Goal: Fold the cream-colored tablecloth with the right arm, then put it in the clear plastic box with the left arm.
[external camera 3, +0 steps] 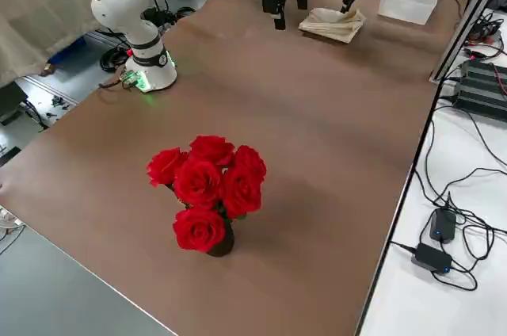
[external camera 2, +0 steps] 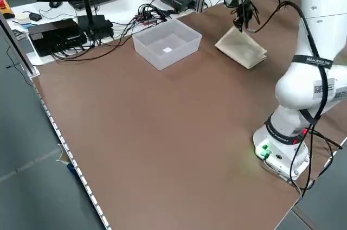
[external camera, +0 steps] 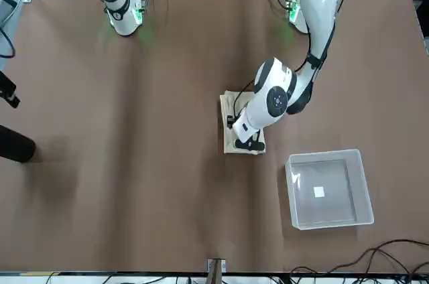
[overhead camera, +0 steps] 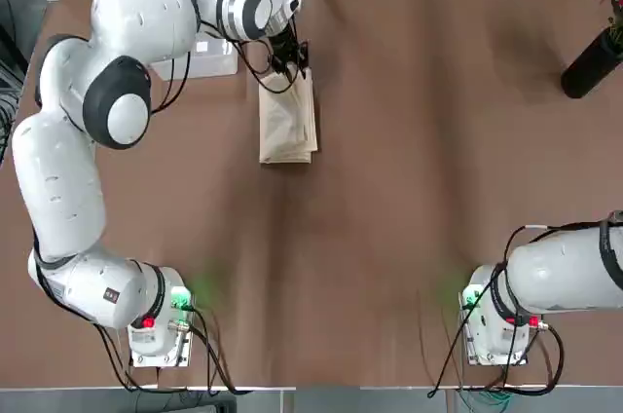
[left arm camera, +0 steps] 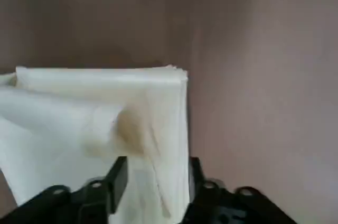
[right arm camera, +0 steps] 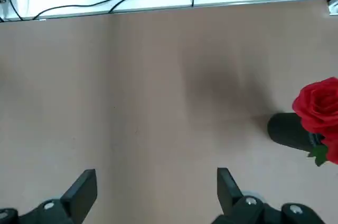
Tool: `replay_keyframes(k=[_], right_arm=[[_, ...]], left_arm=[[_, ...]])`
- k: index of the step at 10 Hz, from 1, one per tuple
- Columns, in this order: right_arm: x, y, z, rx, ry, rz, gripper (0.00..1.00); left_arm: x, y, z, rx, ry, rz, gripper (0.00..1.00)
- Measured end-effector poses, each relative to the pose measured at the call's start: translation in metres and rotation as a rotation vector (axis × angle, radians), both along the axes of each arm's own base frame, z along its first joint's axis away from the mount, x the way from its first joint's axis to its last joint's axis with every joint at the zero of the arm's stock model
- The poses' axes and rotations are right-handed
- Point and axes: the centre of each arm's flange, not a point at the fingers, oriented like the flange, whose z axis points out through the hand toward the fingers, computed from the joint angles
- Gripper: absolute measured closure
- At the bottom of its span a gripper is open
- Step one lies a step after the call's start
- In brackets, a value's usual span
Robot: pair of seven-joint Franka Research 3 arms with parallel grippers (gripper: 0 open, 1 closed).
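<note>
Tablecloth (overhead camera: 288,127) lies folded on table (overhead camera: 409,189), well apart from clear plastic box (external camera: 330,188). Left gripper (left arm camera: 153,179) fingers part-spread above cloth, not pinching yet. Right gripper (right arm camera: 156,189) spread wide, moving slowly above bare table. Risks: pinch catches top layer only, fold opens on lift; trailing cloth snags box rim.

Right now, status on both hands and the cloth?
Left hand opening, above folded tablecloth. Right hand open, moving slowly, empty. Clear box empty, path clear.
</note>
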Motion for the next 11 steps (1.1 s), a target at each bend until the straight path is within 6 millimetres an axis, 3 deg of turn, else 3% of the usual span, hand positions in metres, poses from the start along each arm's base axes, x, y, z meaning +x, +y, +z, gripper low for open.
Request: replay_keyframes(k=[2, 3, 5, 7, 8, 11], right_arm=[[0.001, 0.002, -0.005, 0.000, 0.001, 0.004, 0.00], [0.002, 0.003, -0.005, 0.000, -0.001, 0.005, 0.00], [0.002, 0.003, -0.005, 0.000, -0.001, 0.005, 0.00], [0.001, 0.002, -0.010, 0.002, 0.011, 0.004, 0.00], [-0.001, 0.002, -0.010, 0.002, 0.011, 0.004, 0.00], [-0.006, 0.012, -0.001, 0.022, -0.003, 0.002, 0.00]], left_arm=[[0.000, -0.010, 0.014, -0.011, -0.012, 0.022, 0.08], [-0.002, -0.012, 0.018, -0.011, -0.012, 0.021, 0.00], [-0.003, -0.001, 0.039, 0.010, 0.016, 0.001, 0.00], [0.011, 0.041, 0.074, 0.007, -0.005, -0.024, 0.00], [0.015, 0.062, 0.078, -0.008, -0.005, -0.036, 0.00], [0.009, 0.110, 0.067, -0.042, 0.016, -0.028, 0.01]])
